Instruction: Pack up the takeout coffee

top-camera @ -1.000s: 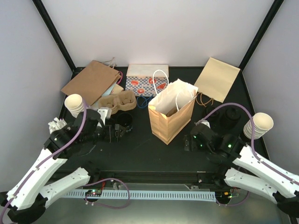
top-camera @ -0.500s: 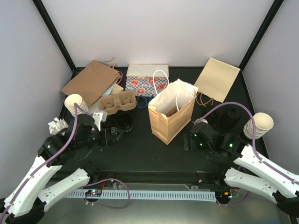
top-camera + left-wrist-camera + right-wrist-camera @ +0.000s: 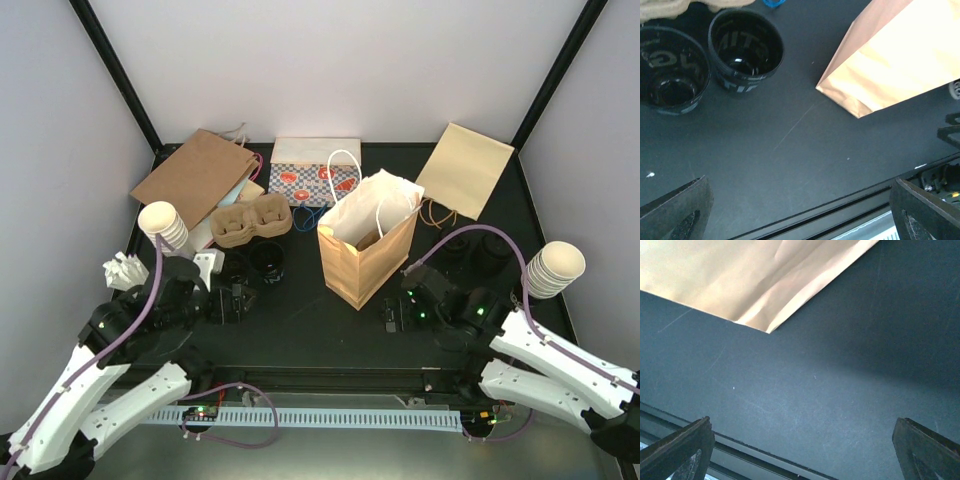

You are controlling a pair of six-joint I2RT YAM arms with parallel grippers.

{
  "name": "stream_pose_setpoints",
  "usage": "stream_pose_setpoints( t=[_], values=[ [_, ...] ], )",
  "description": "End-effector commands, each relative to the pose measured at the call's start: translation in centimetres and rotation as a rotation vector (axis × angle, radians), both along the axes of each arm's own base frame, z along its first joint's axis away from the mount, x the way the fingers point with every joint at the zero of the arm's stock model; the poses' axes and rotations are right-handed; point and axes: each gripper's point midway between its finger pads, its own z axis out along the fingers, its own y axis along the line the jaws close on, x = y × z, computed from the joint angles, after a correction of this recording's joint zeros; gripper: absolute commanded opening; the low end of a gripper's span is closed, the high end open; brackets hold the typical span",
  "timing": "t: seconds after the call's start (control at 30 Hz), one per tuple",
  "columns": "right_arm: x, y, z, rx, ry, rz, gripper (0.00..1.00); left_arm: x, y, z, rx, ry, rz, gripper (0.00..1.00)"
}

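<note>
Right, both pincers are wide open w/ nothing in them. The left pincer (image 3: 238, 300) sits high over the bench (image 3: 320, 330), and the right pincer (image 3: 392, 313) is by the front corner of the paper bag (image 3: 368, 250).

Just ahead of the left pincer stand the two black coffee cups (image 3: 268, 258), upright on the bench, mouths up, not yet packed. In the left wrist view the cup nearer the bag (image 3: 745, 50) and the other cup (image 3: 670, 67) are so close I can't tell if they touch.

Step in hand, prob.: left arm picks one cup.
- Go for the cup nearer the bag, since its bag-side is free.
- Put one finger inside the rim and one outside on that free side. Don't wedge a finger btwn the pair, it could tip the neighbour.
- Close gently, as a thin wall may squash.
- Lift straight up before moving sideways.

Behind the cups lies the cardboard tray (image 3: 250, 220), both hollows bare, so approx. one cup per hollow. Lower each cup straight down.

The bag stands open and upright to the right, so keep the right pincer off it.
</note>
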Motion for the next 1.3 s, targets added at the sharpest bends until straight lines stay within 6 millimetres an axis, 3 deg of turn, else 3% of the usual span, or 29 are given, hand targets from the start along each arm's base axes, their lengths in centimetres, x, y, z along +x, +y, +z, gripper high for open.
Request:
stream_pose_setpoints(
  t=[0.0,0.23,0.57,0.77,0.93,1.0,1.1,1.27],
  values=[
    [-0.7,1.1,-0.8,0.054,0.042,0.028,1.00,-0.3,1.1,-2.6,0.075,0.065,0.034,0.99],
    [-1.0,1.7,-1.9,0.065,0.078,0.048,1.00,1.0,2.4,-4.3,0.166,0.085,0.125,0.99],
    [-1.0,3.2,-3.1,0.116,0.097,0.069,1.00,3.2,2.4,-5.8,0.254,0.072,0.150,0.97],
    [-0.5,3.7,-3.5,0.112,0.089,0.072,1.00,5.9,3.0,-5.2,0.296,0.004,0.219,0.84],
    [-0.4,3.6,-3.4,0.119,0.074,0.072,1.00,7.8,3.7,-5.9,0.308,0.044,0.275,0.74],
    [-0.3,3.3,-3.4,0.108,0.062,0.068,1.00,8.4,3.6,-6.4,0.303,0.059,0.274,0.70],
    [-0.2,2.7,-3.2,0.087,0.044,0.058,1.00,9.2,3.7,-7.8,0.315,0.103,0.278,0.56],
    [0.0,1.9,-2.6,0.061,0.022,0.042,1.00,10.7,5.2,-9.8,0.323,0.170,0.361,0.50]
  ],
)
